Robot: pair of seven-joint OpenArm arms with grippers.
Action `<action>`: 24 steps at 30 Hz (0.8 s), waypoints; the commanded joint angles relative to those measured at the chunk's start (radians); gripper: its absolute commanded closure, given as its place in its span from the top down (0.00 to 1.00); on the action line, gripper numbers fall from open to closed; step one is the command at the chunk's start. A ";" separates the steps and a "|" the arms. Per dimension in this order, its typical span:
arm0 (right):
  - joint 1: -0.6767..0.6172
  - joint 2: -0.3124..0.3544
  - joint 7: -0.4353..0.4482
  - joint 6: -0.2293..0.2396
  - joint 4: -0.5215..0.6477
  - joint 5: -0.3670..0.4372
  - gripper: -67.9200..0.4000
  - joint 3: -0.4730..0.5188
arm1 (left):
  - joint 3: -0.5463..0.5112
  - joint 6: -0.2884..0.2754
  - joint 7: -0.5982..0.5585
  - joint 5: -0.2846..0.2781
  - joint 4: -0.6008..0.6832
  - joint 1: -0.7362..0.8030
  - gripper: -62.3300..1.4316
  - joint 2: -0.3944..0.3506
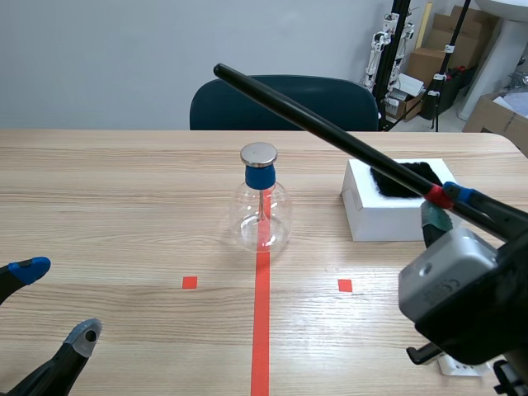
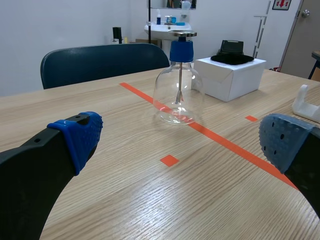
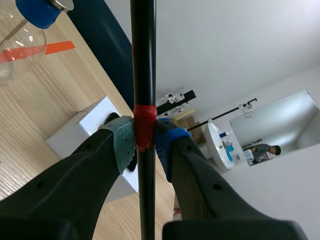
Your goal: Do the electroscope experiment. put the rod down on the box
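Rod (image 1: 330,132): long and black, with a red band at the grip point. It is held aloft, slanting over the box (image 1: 388,221). Its free end runs out past the box's left side, above and beyond the electroscope (image 1: 261,206), toward the chair (image 1: 280,106). It rests on nothing that I can see.

Right gripper (image 3: 145,137): clenched on the rod at the red band, one pad on each side. It sits at the box's near right corner.

Box: white, with a black cloth (image 1: 403,177) on top.

Electroscope: left of the box, apart from it.

Left gripper (image 1: 56,301): fingers spread and holding nothing, far left of the box and low over the table.

Step in hand, my judgement: lay the rod on the box top.
- Bring the slant down toward level first, so that it lands along its length rather than on one end.
- Centre the weight over the box, because a long overhang could tip it off.
- Keep the free end clear of the electroscope's metal cap while lowering.
- Let go only once the box carries it.
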 commanded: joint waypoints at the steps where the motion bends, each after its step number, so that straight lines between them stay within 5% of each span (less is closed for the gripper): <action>1: 0.006 0.000 0.006 -0.015 0.029 0.002 0.08 0.007 | -0.003 0.001 -0.017 -0.010 0.019 -0.003 1.00 -0.009; 24: 0.006 0.000 0.015 -0.015 0.029 0.001 0.08 0.007 | -0.003 0.001 -0.017 -0.010 0.019 -0.003 1.00 -0.009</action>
